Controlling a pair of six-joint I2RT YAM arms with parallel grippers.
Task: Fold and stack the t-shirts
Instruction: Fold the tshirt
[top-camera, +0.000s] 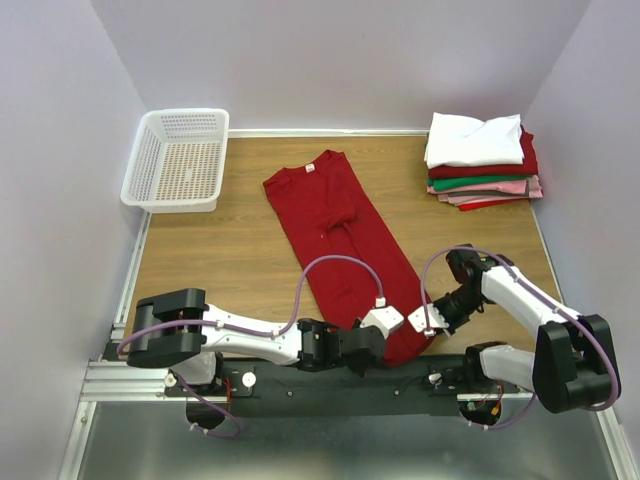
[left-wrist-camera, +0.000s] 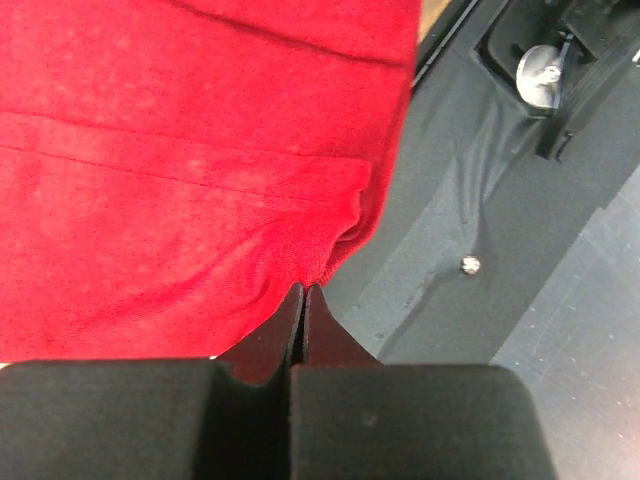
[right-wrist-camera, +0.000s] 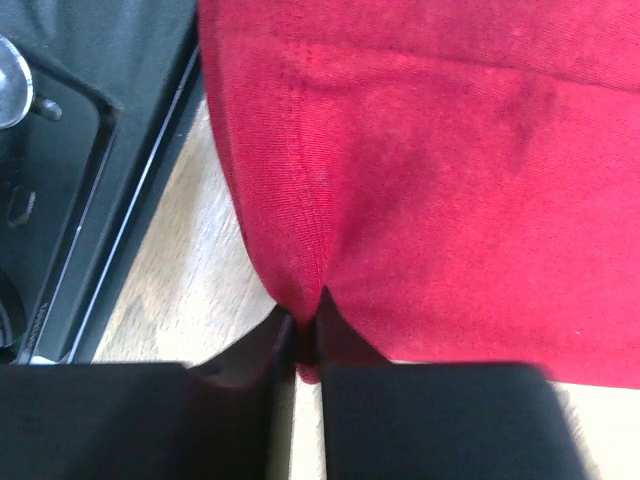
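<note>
A large dark red t-shirt (top-camera: 340, 235) lies folded lengthwise into a long strip, collar at the far end, hem at the near table edge. My left gripper (top-camera: 385, 333) is shut on the hem's left corner (left-wrist-camera: 320, 268). My right gripper (top-camera: 418, 325) is shut on the hem's right corner (right-wrist-camera: 305, 300); red cloth shows between its jaws. A stack of folded t-shirts (top-camera: 482, 160), white on top, then dark red, green and pink, sits at the far right.
A white plastic mesh basket (top-camera: 178, 158) stands at the far left corner. The black base rail (top-camera: 330, 385) runs along the near edge, under the hem. Grey walls close the table on three sides.
</note>
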